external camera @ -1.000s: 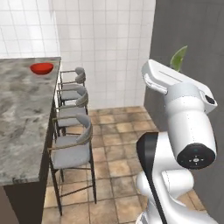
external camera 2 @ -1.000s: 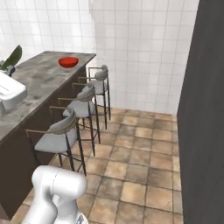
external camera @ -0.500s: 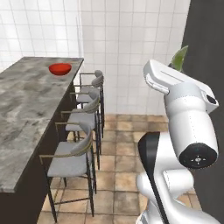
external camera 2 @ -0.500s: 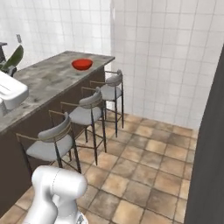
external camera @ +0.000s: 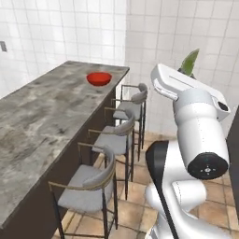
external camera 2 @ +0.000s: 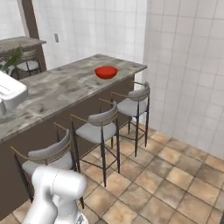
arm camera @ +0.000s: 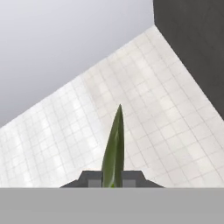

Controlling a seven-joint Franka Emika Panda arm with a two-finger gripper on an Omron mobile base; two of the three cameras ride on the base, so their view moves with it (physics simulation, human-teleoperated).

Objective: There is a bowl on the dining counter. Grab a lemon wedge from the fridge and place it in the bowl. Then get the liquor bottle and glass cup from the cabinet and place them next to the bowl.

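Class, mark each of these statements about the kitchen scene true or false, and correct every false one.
1. The gripper is shut on the lemon wedge. True.
2. The red bowl already holds the lemon wedge. False: the wedge is in the gripper, and the bowl looks empty.
3. The bowl sits near the far end of the dining counter. True.
4. A liquor bottle stands beside the bowl. False: nothing stands next to the bowl on the counter.
5. Three grey-cushioned stools line the counter's side. True.
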